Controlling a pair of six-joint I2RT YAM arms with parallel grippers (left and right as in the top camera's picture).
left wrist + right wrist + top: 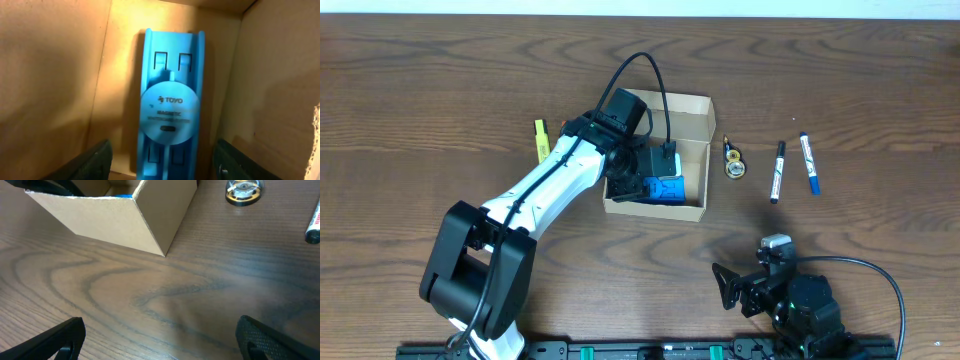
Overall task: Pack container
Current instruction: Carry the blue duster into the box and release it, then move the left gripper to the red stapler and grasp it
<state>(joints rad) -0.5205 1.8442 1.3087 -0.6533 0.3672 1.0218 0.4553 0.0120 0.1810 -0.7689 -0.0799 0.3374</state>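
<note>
Got my left gripper (165,160) spread wide inside the container (688,112) mid-table, over a blue eraser (170,105), right gripper (160,340) open too, and I reckon that thin cardboard's light and crushable, so I'd pinch a side wall gently.

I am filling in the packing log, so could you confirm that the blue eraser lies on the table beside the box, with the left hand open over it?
Not quite: the blue eraser lies inside the container, not beside it; the left wrist view shows cardboard walls on both sides of it. The left hand is open over it.
</note>
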